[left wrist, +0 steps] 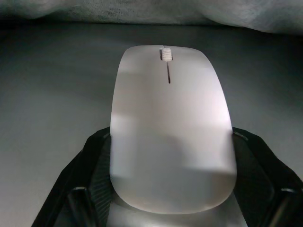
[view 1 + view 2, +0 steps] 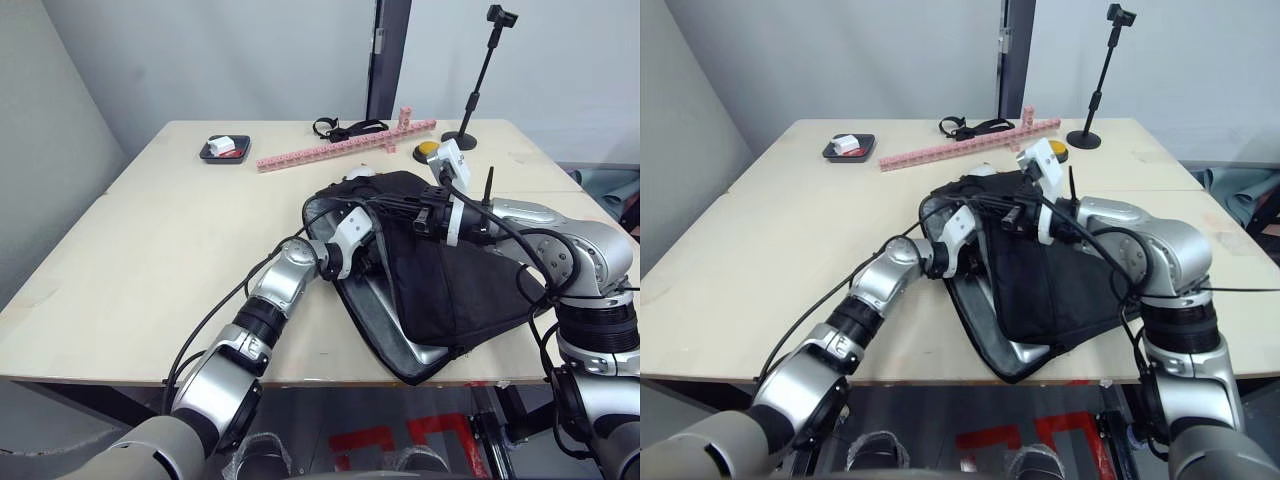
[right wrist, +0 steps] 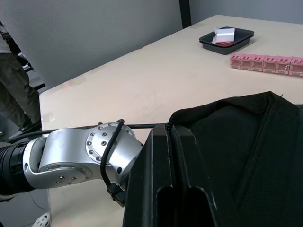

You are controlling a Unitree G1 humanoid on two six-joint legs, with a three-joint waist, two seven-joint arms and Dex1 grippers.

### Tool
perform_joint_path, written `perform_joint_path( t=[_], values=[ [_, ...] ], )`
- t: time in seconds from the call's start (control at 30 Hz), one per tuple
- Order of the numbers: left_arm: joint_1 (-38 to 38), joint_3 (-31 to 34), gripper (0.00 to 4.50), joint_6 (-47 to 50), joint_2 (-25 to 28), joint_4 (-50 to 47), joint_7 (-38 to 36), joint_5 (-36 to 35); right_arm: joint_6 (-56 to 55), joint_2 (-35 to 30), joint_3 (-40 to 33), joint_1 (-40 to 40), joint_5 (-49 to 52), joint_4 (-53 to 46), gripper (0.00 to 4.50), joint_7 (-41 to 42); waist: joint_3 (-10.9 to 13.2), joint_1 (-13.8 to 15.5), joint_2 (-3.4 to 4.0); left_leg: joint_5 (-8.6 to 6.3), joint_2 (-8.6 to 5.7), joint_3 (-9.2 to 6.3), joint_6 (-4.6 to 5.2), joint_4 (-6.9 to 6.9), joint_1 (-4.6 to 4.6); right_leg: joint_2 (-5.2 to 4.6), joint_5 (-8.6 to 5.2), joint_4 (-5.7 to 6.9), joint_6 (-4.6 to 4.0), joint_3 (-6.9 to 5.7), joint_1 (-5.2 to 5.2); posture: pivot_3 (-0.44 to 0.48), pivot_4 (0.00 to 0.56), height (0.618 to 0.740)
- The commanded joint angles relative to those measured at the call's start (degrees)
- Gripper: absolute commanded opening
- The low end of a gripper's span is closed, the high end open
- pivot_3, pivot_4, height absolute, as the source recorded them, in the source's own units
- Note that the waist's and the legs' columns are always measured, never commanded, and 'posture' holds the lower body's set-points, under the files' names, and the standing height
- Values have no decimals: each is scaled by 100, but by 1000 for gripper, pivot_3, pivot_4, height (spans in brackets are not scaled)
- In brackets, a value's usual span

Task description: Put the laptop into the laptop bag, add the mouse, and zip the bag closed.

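1. Left eye view, centre of frame: the left gripper (image 1: 170, 189) grips the mouse (image 1: 169, 127) inside the laptop bag (image 2: 450, 290); set it flat on the laptop (image 2: 425, 352).
2. Right of centre: the right gripper (image 3: 175, 137), clamped on the flap edge, should hold the mouth wide.

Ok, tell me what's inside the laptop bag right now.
The laptop bag holds the laptop, a silver corner showing at the open edge. The left gripper is inside holding the mouse. The black flap covers the rest.
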Motion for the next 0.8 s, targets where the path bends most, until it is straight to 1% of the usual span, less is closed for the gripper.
perform_joint_path(
  t=[0.03, 0.2, 0.37, 0.4, 0.43, 0.47, 0.5, 0.67, 0.8],
  values=[
    [-134, -24, 2782, -73, -132, 462, 44, 128, -110, -2, -193, -235, 191, -229, 21, 1, 0, 2, 0, 0, 0, 0, 0, 0, 0, 0, 1, 0, 2, 0, 0, 0, 150, 740],
    [-330, 48, 2782, -286, -239, 910, 94, 177, -109, 14, -182, -244, 203, -235, 21, -27, 0, 2, 0, 0, 0, 0, 0, 0, 0, 0, 2, -2, 4, 1, 0, 0, 150, 740],
    [-357, 91, 2782, -500, -265, 1033, 95, 191, -112, -1, -182, -233, 193, -228, 21, -35, 0, 3, 0, 0, 0, 0, 0, 0, 0, 0, 5, -4, 8, 1, 1, 0, 150, 740],
    [-338, 102, 3582, -516, -254, 1013, 73, 191, -112, -6, -186, -230, 191, -224, 0, -35, 0, 2, 0, 0, 0, 0, 0, 0, 0, 0, 5, -5, 9, 1, 1, 0, 150, 740],
    [-321, 109, 3831, -516, -242, 993, 41, 184, -116, -10, -185, -227, 188, -223, 0, -32, 0, 2, 0, 0, 0, 0, 0, 0, 0, 0, 5, -5, 9, 1, 1, 0, 150, 740],
    [-312, 115, 4229, -519, -235, 985, 24, 181, -118, -14, -186, -227, 187, -222, 0, -27, 0, 2, 0, 0, 0, 0, 0, 0, 0, 0, 5, -5, 10, 1, 1, 0, 150, 740],
    [-303, 134, 4473, -542, -230, 971, 50, 180, -123, -16, -185, -227, 184, -217, 0, -21, 0, 1, 0, -1, 0, 0, -1, -1, 0, 0, 6, -6, 10, 1, 1, 0, 150, 740],
    [-189, 160, 4473, -468, -170, 692, -42, 122, -153, -10, -149, -234, 156, -196, 0, 14, 0, -8, 0, -1, 0, 1, -2, -4, 0, 0, 6, -11, 10, 1, 0, 0, 150, 740],
    [136, 183, 4473, -220, -6, 128, -128, 42, -153, -9, -139, -256, 154, -177, 0, 33, 0, -19, 0, -2, 0, 2, -3, -9, -1, 0, 6, -17, 11, 1, -1, 0, 150, 740]
  ],
)
